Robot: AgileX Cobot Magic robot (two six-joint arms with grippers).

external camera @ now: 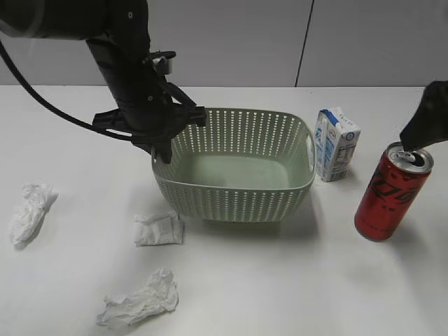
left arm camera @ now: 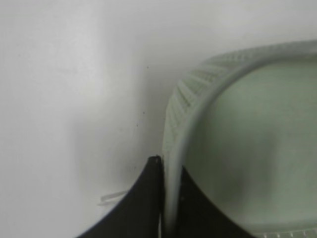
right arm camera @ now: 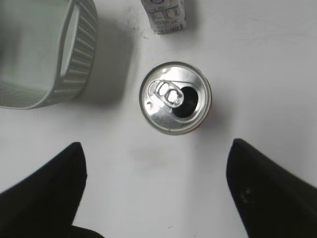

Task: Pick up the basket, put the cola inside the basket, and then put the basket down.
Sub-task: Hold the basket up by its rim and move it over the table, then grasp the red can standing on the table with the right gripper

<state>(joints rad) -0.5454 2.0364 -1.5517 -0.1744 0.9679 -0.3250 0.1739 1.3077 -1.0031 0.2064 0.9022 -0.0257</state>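
Basket (external camera: 234, 168): pale green, slotted walls, at the centre of the white bench (external camera: 294, 294); the exterior view suggests its left end sits slightly raised, though this cannot be told for certain.
Left pincer (external camera: 166, 143): pinching the basket's rim at the 9 o'clock corner; in the left wrist view one black finger (left arm camera: 141, 198) lies outside the wall (left arm camera: 173, 148) and one inside.
Cola (external camera: 392, 192): red can standing upright at 3 o'clock of the basket, well apart from it, silver top (right arm camera: 175, 97) already opened.
Right pincer (right arm camera: 158, 188): spread wide, higher than the can but not yet squarely over it; both fingers clear of it.
Carton (external camera: 336, 143): blue and white, upright just beside the basket's right wall, at 11 o'clock of the can.
Crumpled tissues: one (external camera: 159, 229) touching or just beside the basket's 7 o'clock corner, one (external camera: 138, 301) nearer the front edge, one (external camera: 30, 212) far left.
Open room: bare bench between can and basket, and along the front right.
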